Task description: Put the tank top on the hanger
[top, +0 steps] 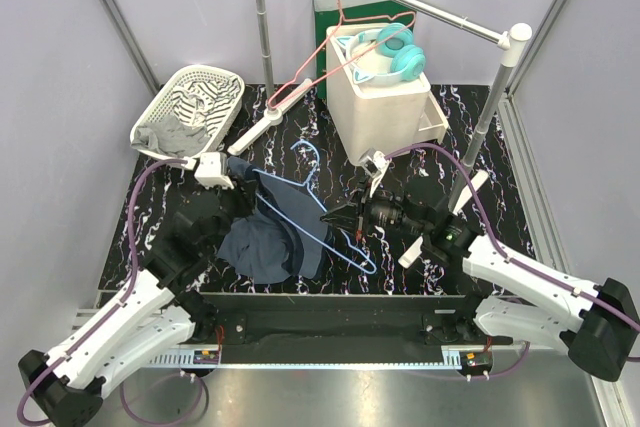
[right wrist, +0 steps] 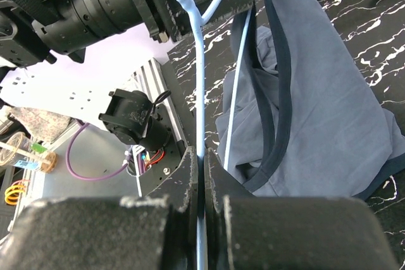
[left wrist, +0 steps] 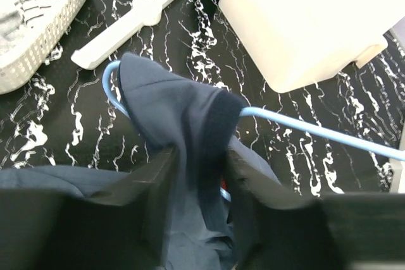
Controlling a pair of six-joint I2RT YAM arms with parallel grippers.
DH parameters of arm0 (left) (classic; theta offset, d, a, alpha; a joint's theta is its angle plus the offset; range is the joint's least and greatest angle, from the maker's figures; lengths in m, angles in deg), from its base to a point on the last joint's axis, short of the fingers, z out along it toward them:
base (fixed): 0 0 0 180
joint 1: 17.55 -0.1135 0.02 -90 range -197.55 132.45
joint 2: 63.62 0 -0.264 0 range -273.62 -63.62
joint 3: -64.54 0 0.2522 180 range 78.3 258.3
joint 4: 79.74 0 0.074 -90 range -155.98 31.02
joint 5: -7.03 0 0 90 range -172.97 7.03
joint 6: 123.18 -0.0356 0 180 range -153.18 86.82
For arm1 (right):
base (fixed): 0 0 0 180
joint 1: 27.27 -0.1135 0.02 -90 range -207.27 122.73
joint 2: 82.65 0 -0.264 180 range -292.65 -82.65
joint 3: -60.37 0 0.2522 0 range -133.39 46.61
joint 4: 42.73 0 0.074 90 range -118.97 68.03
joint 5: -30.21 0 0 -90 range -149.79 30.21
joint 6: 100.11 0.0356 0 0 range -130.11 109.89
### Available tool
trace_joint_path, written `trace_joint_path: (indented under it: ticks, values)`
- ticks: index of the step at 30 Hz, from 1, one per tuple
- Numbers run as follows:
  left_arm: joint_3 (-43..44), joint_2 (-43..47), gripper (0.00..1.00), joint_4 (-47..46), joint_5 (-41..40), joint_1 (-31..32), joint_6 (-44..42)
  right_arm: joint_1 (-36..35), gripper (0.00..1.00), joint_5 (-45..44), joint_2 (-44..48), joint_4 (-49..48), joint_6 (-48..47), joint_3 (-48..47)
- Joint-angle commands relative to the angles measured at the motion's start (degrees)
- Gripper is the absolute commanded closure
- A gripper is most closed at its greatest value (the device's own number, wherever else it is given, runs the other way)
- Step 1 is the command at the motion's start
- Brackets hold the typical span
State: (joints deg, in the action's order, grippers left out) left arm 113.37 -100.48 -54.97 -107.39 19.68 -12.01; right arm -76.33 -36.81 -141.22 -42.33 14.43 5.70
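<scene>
Pale lilac walls (top: 170, 7) close in the cell on three sides, with slanted metal struts (top: 115, 17) in the back corners. A table (top: 310, 132) with a black, white-veined marble pattern fills the floor of it. On it stand a metal garment rail (top: 420, 5), a white box (top: 385, 107) and a white perforated basket (top: 205, 71), all evenly lit.

Robotics lab test cell, lilac wall panels (top: 50, 47) and metal frame struts (top: 117, 19) at upper left, black marbled tabletop (top: 320, 122) mid-frame, left arm (top: 130, 322) and right arm (top: 520, 277) bolted along the bottom edge
</scene>
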Motion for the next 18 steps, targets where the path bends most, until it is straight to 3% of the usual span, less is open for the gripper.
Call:
trace_joint_path:
  ticks: [1, 3, 4, 10, 13, 18]
  values:
    - [0.35, -0.05, 0.79, -4.77, 0.34, -0.14, -0.16, -0.42, 1.0, 0.4, 1.61, -4.48, 0.78, -0.05]
    - [0.26, 0.3, 0.92, -4.76, 0.95, -0.14, -0.07, -0.42, 1.0, 0.05, 1.52, -4.48, 0.78, -0.05]
    - [0.26, 0.47, 0.94, -4.76, 1.31, -0.14, -0.07, -0.34, 1.0, -0.39, 1.18, -4.48, 0.78, 0.04]
    - [1.4, 2.14, 0.92, -3.1, 5.17, -0.23, -0.43, -0.34, 1.0, -1.27, 0.03, -4.65, 0.69, -0.14]
    - [2.19, 2.32, 1.0, -2.83, 8.59, -0.14, -0.6, -0.34, 1.0, -1.54, -1.28, -5.09, 0.69, -0.49]
    - [4.74, 1.53, 1.0, -2.83, 15.53, -0.14, -1.3, -0.34, 1.0, -0.49, -4.1, -7.72, 1.66, -0.75]
